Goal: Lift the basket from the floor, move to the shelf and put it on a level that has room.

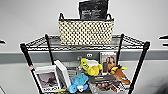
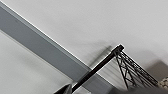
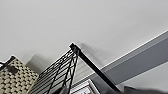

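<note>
The cream woven basket [image 1: 86, 32] with its dark rim stands upright on the level [image 1: 130, 43], the top wire tier of the black shelf [image 1: 140, 62]. A dark packet [image 1: 93, 9] sticks up out of the basket. My left gripper [image 1: 1, 41] and right gripper [image 1: 163, 38] appear as dark slivers at the head view's side edges, well apart from the basket. The left wrist view catches a post top [image 2: 119, 47] of the shelf and a sliver of the basket [image 2: 165, 83]. In the right wrist view the basket [image 3: 15, 77] sits beside a shelf corner [image 3: 73, 47].
The tier below holds framed pictures [image 1: 47, 80], a yellow plush toy [image 1: 90, 67], a blue plush toy [image 1: 78, 82], an orange toy [image 1: 120, 73] and a box [image 1: 108, 61]. A white wall with a grey rail [image 1: 155, 54] stands right behind the shelf.
</note>
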You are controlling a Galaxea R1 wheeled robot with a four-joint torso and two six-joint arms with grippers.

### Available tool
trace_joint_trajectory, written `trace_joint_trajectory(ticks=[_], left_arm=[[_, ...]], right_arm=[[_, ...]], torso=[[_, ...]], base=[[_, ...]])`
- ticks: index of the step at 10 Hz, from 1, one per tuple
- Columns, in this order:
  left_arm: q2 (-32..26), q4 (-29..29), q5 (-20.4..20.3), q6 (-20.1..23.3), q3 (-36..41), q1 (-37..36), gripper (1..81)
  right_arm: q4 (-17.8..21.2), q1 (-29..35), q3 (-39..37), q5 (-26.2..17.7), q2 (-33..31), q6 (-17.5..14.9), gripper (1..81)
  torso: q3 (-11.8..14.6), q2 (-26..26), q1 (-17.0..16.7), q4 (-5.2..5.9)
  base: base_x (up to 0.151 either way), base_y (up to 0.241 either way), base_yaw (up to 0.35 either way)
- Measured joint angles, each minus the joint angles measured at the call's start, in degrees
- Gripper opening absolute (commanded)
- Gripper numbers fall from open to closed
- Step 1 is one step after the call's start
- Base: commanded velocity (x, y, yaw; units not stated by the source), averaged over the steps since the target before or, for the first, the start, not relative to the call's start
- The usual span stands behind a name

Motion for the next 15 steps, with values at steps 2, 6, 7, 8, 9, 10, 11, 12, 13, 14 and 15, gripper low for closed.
trace_joint_trajectory(ticks=[2, 6, 7, 8, 9, 10, 11, 12, 13, 14, 15], left_arm=[[-1.41, 0.15, -0.02, 2.18, -0.72, 4.66, 81.1], [-2.02, 0.17, -3.8, 4.56, -0.85, 18.41, 81.1], [-1.91, 0.17, -5.4, 5.49, -0.83, 21.93, 81.1], [-1.74, 0.17, -7.31, 5.77, -0.8, 25.58, 81.1], [-1.27, 0.17, -9.35, 6.03, -0.79, 29.61, 81.1], [-0.45, 0.17, -11.45, 6.64, -0.66, 33.83, 81.1], [0.35, 0.17, -13.68, 6.99, -0.35, 37.8, 81.1], [1.26, 0.17, -16.1, 7.19, -0.33, 41.47, 81.1], [2.12, 0.17, -18.4, 7.41, -0.33, 44.97, 81.1], [3.22, 0.22, -20.68, 7.58, -0.38, 48.45, 81.1], [4.71, 0.23, -22.91, 8.02, -0.69, 52.05, 81.1]], right_arm=[[-0.89, -4.63, -0.22, -0.2, -0.99, -0.02, 81.1], [-1.68, -17.58, -0.39, 0.06, -1.21, -0.28, 81.1], [-1.79, -20.44, -0.72, 0.22, -1.13, -0.44, 81.1], [-1.94, -23.69, -1.1, 0.59, -0.78, -0.61, 81.1], [-2.11, -26.97, -1.38, 1.13, -0.46, -1.13, 81.1], [-2.16, -30.24, -1.6, 1.82, -0.17, -2.16, 81.1], [-2.32, -33.69, -2.23, 2.38, 0.46, -3.17, 81.1], [-2.35, -36.93, -2.89, 3.01, 1.32, -4.19, 81.1], [-2.4, -39.85, -3.55, 3.45, 2.36, -5.32, 81.1], [-2.4, -42.52, -4.18, 3.86, 3.5, -6.31, 81.1], [-2.38, -45.08, -4.99, 4.67, 4.72, -7.61, 81.1]], torso=[[0.0, 0.0, 0.0, 0.0], [0.02, 0.0, -0.05, 0.0], [0.02, 0.0, -0.05, 0.0], [0.02, 0.0, -0.05, 0.0], [0.02, 0.0, -0.05, 0.0], [0.02, 0.0, -0.05, 0.0], [0.02, 0.0, -0.05, 0.0], [0.02, 0.0, -0.05, 0.0], [0.02, 0.0, -0.05, 0.0], [0.02, 0.0, -0.05, 0.0], [0.02, 0.0, -0.05, 0.0]], base=[[0.0, 0.0, 0.0], [0.0, 0.0, 0.0], [0.0, 0.0, 0.0], [0.0, 0.0, 0.0], [0.0, 0.0, 0.0], [0.0, 0.0, 0.0], [0.0, 0.0, 0.0], [0.0, 0.0, 0.0], [0.0, 0.0, 0.0], [0.0, 0.0, 0.0], [0.0, 0.0, 0.0]])
